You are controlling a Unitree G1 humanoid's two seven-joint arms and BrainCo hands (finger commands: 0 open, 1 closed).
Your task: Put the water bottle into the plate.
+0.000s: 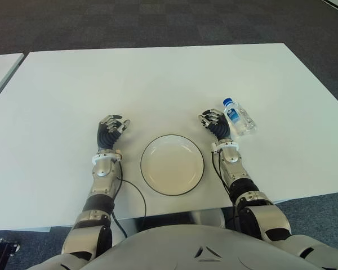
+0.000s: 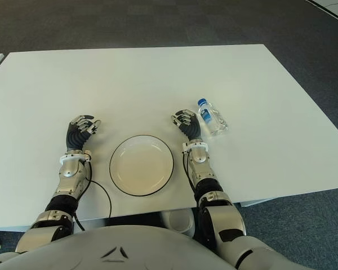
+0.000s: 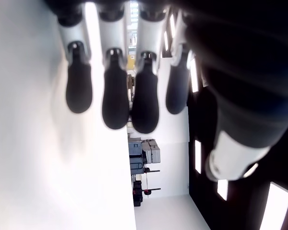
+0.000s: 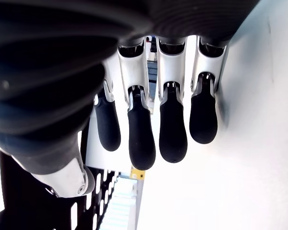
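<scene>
While lying on its side, clear water bottle [image 1: 239,117] w/ blue cap, beside empty-fingered right robot hand [image 1: 215,122].

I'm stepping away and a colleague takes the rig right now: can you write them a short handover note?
Left hand: mostly closed, holds nothing, on the robot's left of the plate.
Right hand: mostly closed, holds nothing, between the plate and the water bottle, close beside the bottle.
Water bottle: lying on its side on the white table, on the robot's right of the plate, blue cap pointing away from the robot.
Done: nothing yet; the plate holds nothing.
Left: grasp the bottle, likely with the right hand, and put it into the plate.
</scene>
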